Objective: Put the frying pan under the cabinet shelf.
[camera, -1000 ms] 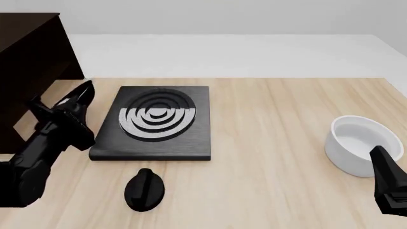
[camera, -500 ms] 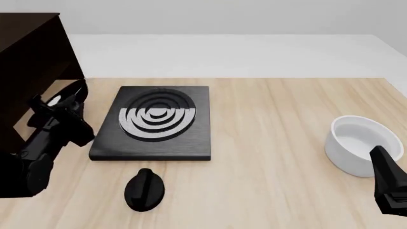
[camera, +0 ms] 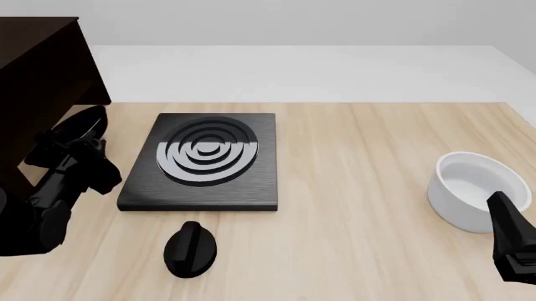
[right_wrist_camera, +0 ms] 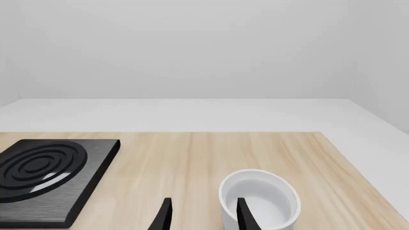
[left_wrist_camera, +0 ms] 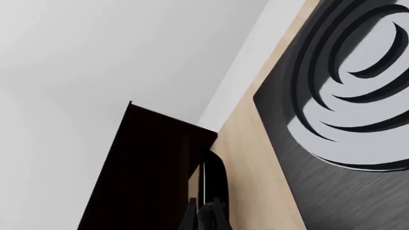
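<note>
The frying pan (camera: pixel 83 123) shows as a dark tilted oval at the table's left, close against the open lower side of the cabinet shelf (camera: pixel 42 69). My left gripper (camera: pixel 77 148) sits just in front of the pan, shut on its handle. In the left wrist view a black handle (left_wrist_camera: pixel 213 179) rises from my left gripper (left_wrist_camera: pixel 204 210) beside the cabinet shelf (left_wrist_camera: pixel 147 167). How far the pan reaches beneath the board is hidden by darkness. My right gripper (right_wrist_camera: pixel 203 216) stands open and holds nothing, low at the right, just in front of the white bowl.
A black square stove plate (camera: pixel 205 160) with concentric rings lies right of my left arm. A small black knob (camera: pixel 191 249) rests in front of it. The white bowl (camera: pixel 473 188) stands near the table's right edge, with my right arm (camera: pixel 513 246) beside it.
My left gripper has carried the pan leftward, toward the cabinet's lower opening. The pan's pale inner base no longer shows. The right arm has stayed put.
</note>
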`<state>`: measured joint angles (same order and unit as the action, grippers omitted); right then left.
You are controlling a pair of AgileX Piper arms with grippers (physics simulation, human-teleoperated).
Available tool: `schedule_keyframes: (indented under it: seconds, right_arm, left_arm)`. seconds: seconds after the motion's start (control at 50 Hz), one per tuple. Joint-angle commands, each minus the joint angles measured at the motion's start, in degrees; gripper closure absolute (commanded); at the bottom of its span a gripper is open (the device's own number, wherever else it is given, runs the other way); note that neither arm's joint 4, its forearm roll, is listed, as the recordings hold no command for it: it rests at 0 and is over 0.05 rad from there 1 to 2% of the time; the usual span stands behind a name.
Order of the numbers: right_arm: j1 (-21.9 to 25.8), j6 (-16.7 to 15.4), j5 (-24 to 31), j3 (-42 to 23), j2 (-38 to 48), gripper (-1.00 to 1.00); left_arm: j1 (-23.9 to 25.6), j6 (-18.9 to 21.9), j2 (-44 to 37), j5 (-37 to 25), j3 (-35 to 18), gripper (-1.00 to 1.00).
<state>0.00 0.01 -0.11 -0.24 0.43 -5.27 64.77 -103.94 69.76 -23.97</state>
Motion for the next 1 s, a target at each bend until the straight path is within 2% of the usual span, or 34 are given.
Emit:
schedule_keyframes:
  seconds: [0.02, 0.68, 1.0]
  right_arm:
    - [0.00, -0.01, 0.00, 0.00, 0.00, -1.00]
    - [0.00, 0.03, 0.00, 0.00, 0.00, -1.00]
    - [0.01, 0.01, 0.00, 0.00, 0.00, -1.00]
  left_arm:
    - [-2.50, 0.30, -2.57, 0.00, -1.36, 1.00]
    - [-6.63, -0.56, -5.69, 0.08, -3.40, 1.00]
    - [-7.86, 0.28, -7.08, -0.20, -4.30, 1.00]
